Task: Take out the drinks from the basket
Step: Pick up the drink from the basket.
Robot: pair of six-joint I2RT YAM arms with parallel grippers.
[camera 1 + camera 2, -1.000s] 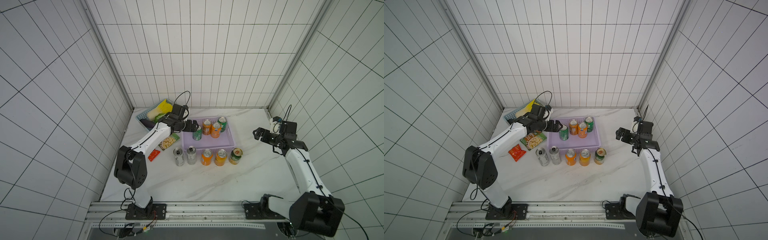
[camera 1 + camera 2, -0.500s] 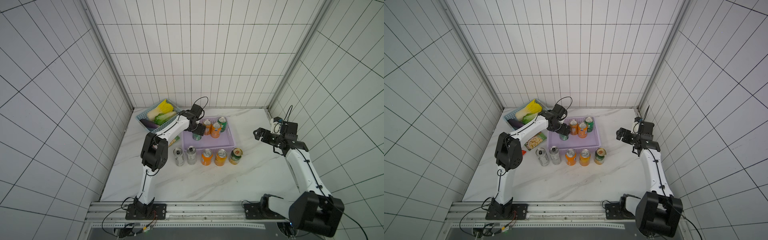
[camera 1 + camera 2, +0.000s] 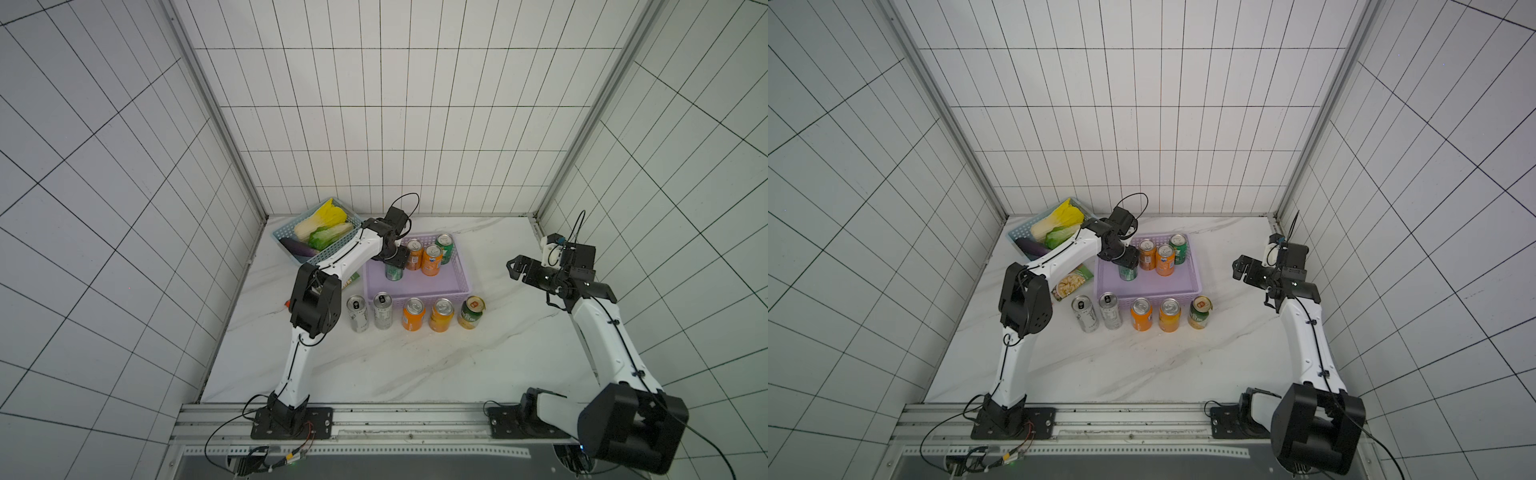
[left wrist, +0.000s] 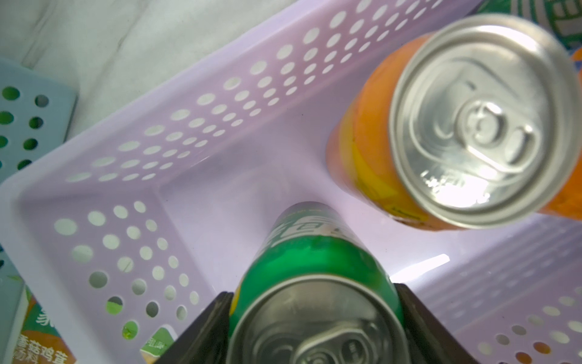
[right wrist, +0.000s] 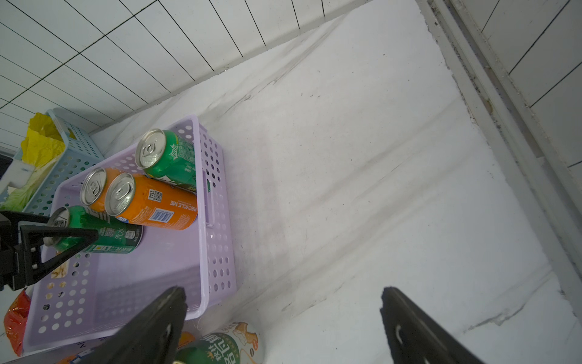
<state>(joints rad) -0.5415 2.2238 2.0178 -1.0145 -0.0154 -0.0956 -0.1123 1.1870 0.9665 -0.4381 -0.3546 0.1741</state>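
Lilac plastic, smooth and a little glossy, with rows of round holes in the walls: wide, shallow, rectangular basket (image 3: 419, 284), toward the back of the white, grey-veined tabletop (image 3: 374, 365). Inside, four upright metal cylinders with silver ring-pull tops:
- two orange cans (image 3: 414, 254) (image 3: 432, 259), side by side near the far wall
- one far green can (image 3: 444, 248), just beside them toward the far right corner
- one green can (image 3: 393, 272), nearer the left wall

Left claw (image 3: 392, 262) reaching down from above, black fingers (image 4: 208, 327) pressed on both sides of the green can just under its rim. Lifted off the basket floor or not: not yet.

Outside, just in front of the basket, one straight row of five upright cans on the tabletop:
- two slim silver-white cans (image 3: 358, 313) (image 3: 382, 311)
- two orange cans (image 3: 413, 314) (image 3: 441, 315)
- one green-and-gold can (image 3: 471, 312) at the right end

Nine cans counted: four in, five out.

Right claw (image 3: 515, 268) spread wide, holding nothing, above bare tabletop well apart from the basket, on its right.

At the back left, one blue basket (image 3: 1019, 230) of the same holed plastic, filled with leafy cabbage and a purple aubergine. Beside the lilac left wall, one flat glossy snack packet (image 3: 1071, 282).
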